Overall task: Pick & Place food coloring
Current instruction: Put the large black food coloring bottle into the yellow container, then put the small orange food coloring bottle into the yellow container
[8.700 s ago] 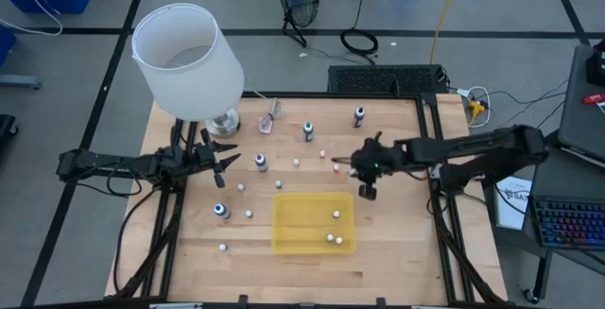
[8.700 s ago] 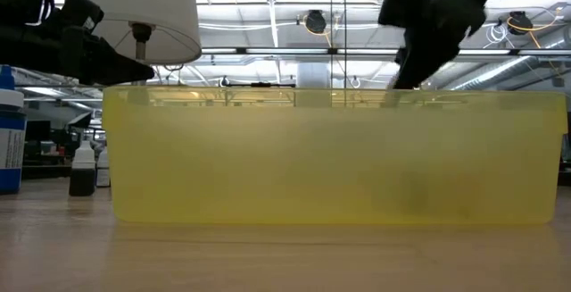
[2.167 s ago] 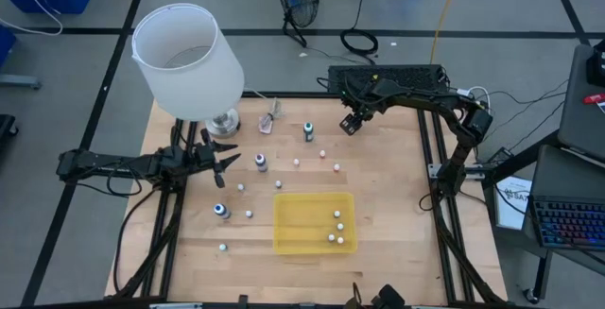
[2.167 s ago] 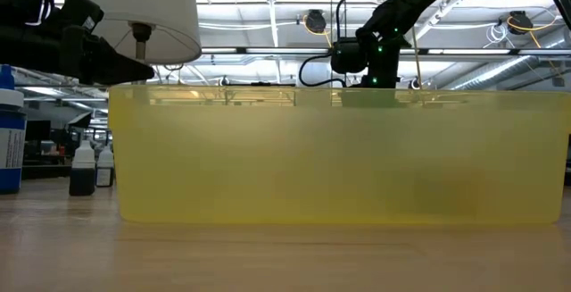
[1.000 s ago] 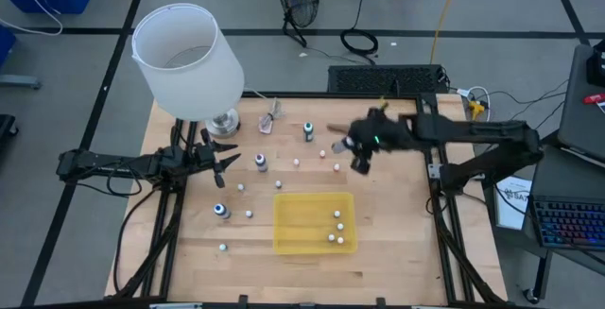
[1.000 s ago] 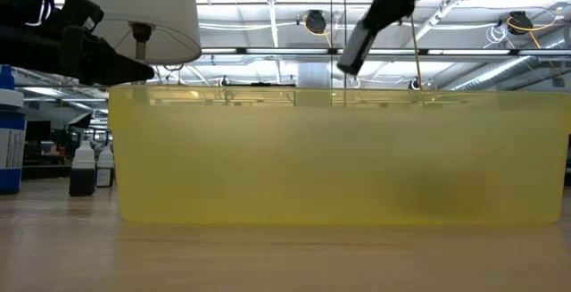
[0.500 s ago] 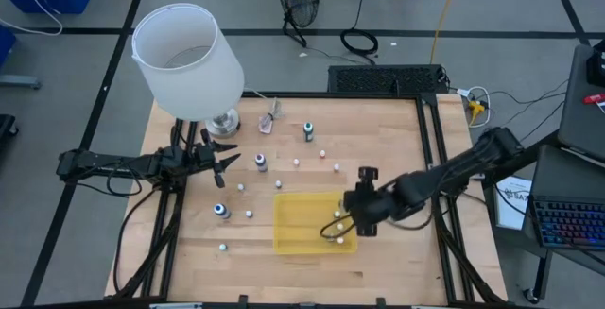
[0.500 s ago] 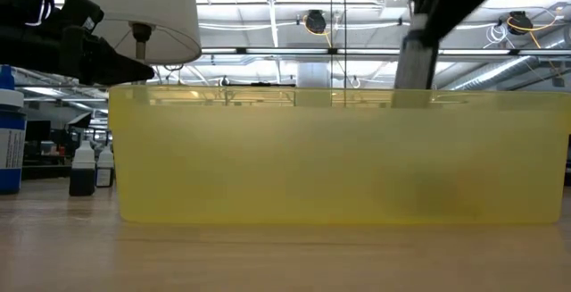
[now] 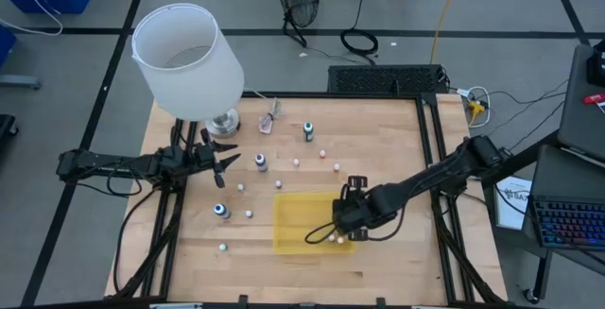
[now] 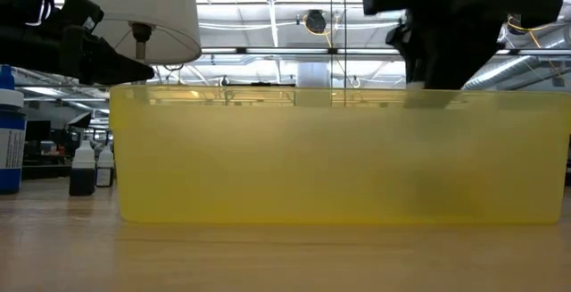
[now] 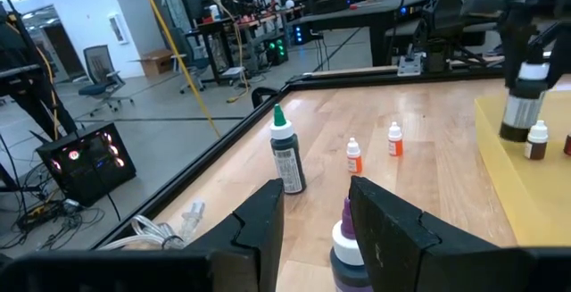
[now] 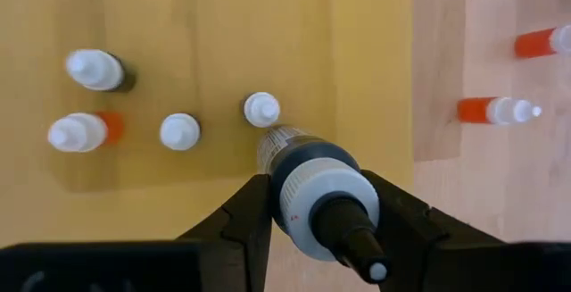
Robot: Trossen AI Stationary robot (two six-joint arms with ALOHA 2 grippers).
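My right gripper hangs over the yellow tray, shut on a dark food coloring bottle with a white collar and a black tip. Several small pale-capped bottles stand in the tray beside it. My left gripper waits open at the table's left side, with a purple bottle standing just beyond its fingers. A green-capped bottle, a blue one and small whitish and reddish ones stand scattered on the wood. My right gripper pinches the bottle's upper body, just below the white collar, between its two fingers. The fingers come from above and point down. The bottle stays upright over the tray's right part; whether its base touches the tray floor, I cannot tell.
A tall lamp with a white shade stands at the far left corner, with a clear pinkish object beside it. Two reddish bottles stand on the wood just outside the tray. The tray wall fills the low view.
My right gripper has picked up the dark bottle at the table's far side and carried it toward the near edge and slightly left, then come down over the yellow tray. It is still shut on the bottle. The left arm has kept still.
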